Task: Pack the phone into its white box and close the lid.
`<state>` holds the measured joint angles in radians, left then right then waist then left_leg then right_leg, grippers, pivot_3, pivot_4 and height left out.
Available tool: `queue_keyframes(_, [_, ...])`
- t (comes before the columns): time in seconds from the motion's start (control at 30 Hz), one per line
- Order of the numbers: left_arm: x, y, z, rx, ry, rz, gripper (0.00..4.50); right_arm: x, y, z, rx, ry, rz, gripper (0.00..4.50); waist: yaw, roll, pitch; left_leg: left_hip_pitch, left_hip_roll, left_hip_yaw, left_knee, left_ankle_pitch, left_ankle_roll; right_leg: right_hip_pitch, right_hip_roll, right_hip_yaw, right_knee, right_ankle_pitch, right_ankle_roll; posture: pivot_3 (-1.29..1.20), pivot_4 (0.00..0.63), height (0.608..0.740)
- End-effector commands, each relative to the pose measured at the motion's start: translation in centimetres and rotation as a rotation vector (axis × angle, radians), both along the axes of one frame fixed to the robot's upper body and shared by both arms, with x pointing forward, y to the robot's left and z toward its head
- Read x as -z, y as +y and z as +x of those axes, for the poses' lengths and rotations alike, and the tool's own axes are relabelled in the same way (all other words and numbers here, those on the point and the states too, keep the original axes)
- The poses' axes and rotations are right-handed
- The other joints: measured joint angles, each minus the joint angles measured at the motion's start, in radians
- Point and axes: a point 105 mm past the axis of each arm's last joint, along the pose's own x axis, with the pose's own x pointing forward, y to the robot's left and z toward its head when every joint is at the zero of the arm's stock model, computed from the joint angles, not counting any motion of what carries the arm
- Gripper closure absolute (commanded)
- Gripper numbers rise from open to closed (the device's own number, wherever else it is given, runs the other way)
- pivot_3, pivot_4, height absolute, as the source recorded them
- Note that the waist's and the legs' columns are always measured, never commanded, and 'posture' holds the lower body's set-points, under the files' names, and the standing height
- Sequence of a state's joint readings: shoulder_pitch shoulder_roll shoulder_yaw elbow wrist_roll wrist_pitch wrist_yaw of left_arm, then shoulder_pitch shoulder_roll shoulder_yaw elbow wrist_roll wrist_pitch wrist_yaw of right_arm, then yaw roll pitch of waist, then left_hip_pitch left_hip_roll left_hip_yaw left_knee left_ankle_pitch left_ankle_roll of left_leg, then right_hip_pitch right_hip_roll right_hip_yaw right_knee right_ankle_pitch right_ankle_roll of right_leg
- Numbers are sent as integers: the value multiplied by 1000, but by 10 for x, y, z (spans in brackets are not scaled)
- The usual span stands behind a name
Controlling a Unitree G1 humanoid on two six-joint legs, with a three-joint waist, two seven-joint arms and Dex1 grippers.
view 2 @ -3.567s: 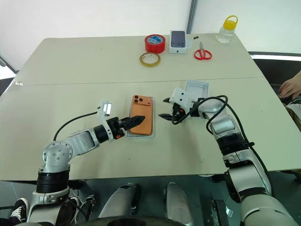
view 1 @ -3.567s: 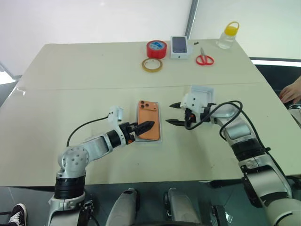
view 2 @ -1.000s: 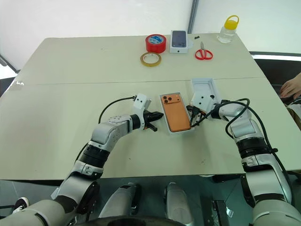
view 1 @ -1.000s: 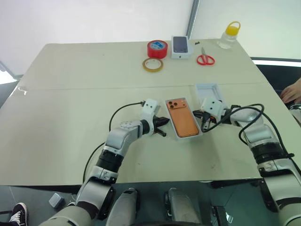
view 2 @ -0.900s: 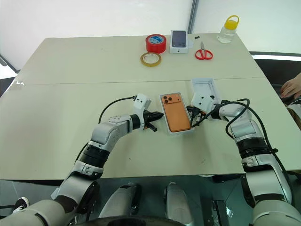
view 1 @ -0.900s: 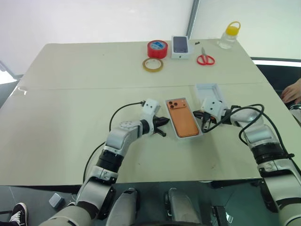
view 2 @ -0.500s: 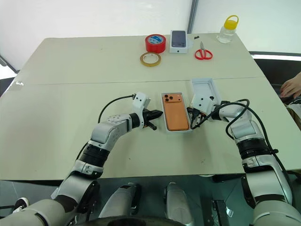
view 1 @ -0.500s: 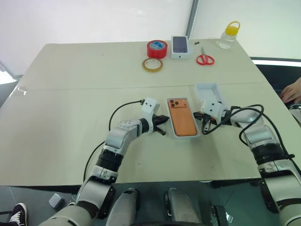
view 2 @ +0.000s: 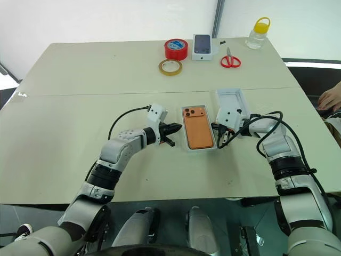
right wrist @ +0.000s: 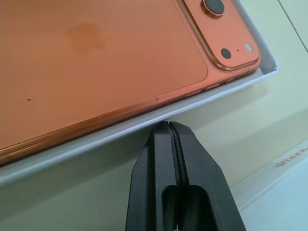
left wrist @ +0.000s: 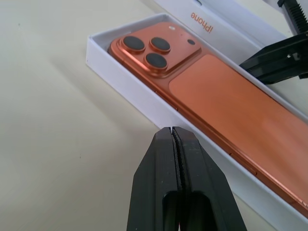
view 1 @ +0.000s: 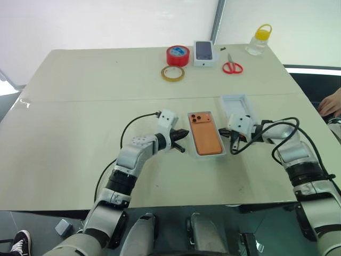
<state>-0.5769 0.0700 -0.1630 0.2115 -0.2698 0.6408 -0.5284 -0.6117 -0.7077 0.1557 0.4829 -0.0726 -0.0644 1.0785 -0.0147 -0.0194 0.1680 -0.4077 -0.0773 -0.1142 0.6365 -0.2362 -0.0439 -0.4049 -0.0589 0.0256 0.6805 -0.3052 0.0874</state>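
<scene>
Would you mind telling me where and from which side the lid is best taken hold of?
Probably across its long side walls. The lid lies open side up on the table, just right of the white box holding the phone, so its raised rim is free. Come from above with the right gripper, one finger inside the outer wall, one outside; both grippers are shut now.

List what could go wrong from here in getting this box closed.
The phone lies in the white box but looks slightly tilted, one long edge riding high; the lid might not seat. Both grippers, left and right, flank the box with fingers shut; a nudge could slide it. The lid lies close behind the right gripper and could get knocked.
</scene>
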Motion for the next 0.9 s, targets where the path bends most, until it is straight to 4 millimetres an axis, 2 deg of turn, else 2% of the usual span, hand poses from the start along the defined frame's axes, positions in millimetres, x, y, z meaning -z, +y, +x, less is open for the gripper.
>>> queue_keyframes(0.03, [-16, 5, 1, -17, -54, -33, 4440, -17, 7, -7, -60, 5, 30, 4500, 0, 0, 0, 0, 0, 0, 0, 0, 0, 0, 0, 0, 0, 0, 0, 0, 150, 740])
queue_keyframes(0.17, [-18, 14, 1, -27, -72, -22, 4440, -10, 13, -22, -116, 88, 35, 4500, -1, 0, 0, 0, 0, 0, 0, 0, 0, 0, 0, 0, 0, 0, 0, 0, 150, 740])
queue_keyframes(0.47, [-32, 29, -2, -41, -120, -27, 4440, -18, 5, -9, -68, -14, -12, 4500, -1, 0, 0, 0, 0, 0, 1, 0, 0, 0, 0, 0, 0, 0, 0, 0, 150, 740])
queue_keyframes(0.63, [-45, 46, -7, -21, -165, -42, 4440, -49, 1, -6, -54, -52, 87, 4500, -1, 0, 0, 0, 1, 0, 1, 0, 0, 0, 0, 0, 1, 0, 0, 0, 150, 740])
queue_keyframes(0.7, [-51, 52, -12, 10, -181, -52, 3920, -63, -10, -5, -14, -38, 135, 4500, 1, 0, 0, 0, 1, 0, 1, 0, 0, 0, 0, 1, 1, 0, 0, 0, 150, 740])
queue_keyframes(0.8, [-58, 63, -20, 69, -216, -50, 2698, -83, -24, 2, 74, -58, 195, 3678, 0, 0, 0, -1, 1, 0, 2, 0, 0, 0, 0, 1, 0, 0, 0, 0, 150, 740])
queue_keyframes(0.9, [-64, 74, -22, 98, -267, -26, 1097, -93, -28, 15, 150, -129, 210, 2097, -2, 0, 0, 0, 1, 0, 2, 0, 0, 0, 0, 1, 0, 0, 0, 0, 150, 740])
